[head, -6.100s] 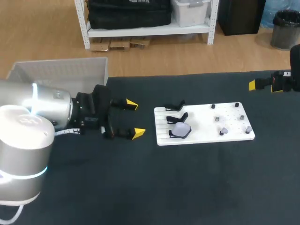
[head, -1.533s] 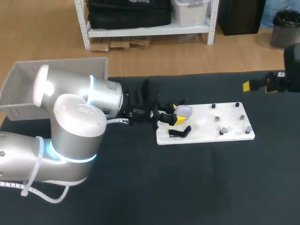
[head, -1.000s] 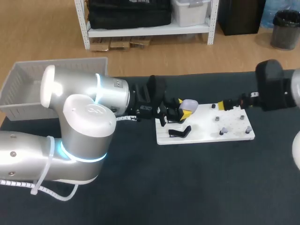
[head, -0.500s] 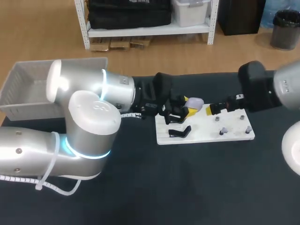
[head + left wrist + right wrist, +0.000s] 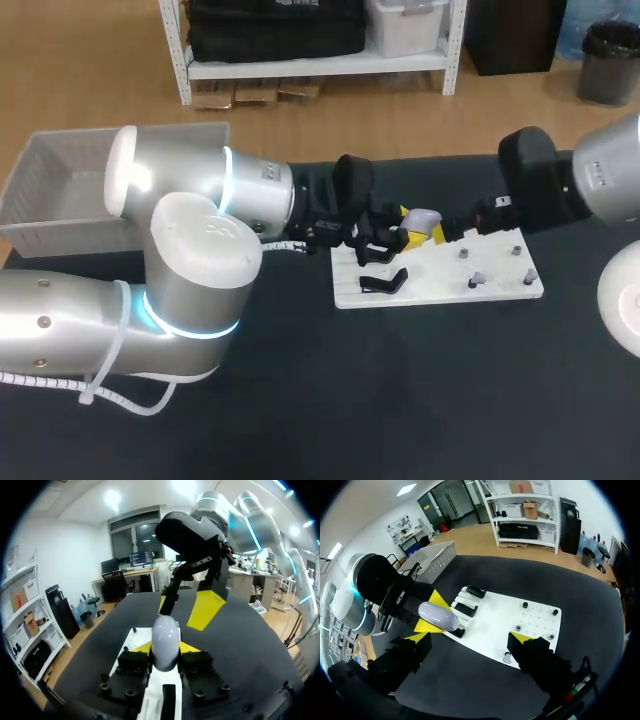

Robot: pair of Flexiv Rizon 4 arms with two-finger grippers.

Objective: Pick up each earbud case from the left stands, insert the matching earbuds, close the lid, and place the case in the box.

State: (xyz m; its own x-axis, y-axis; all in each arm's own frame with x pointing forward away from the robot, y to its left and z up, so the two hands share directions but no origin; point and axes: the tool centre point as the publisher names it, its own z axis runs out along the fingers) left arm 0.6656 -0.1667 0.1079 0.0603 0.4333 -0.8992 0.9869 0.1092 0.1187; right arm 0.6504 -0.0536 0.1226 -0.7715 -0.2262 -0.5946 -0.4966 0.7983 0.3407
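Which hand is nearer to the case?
Left. The left hand grips the case; the right hand is open just beyond it, not touching.

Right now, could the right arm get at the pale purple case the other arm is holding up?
Probably yes. The case is held clear above the white board, the right arm faces it with jaws open wide, and nothing sits between them.
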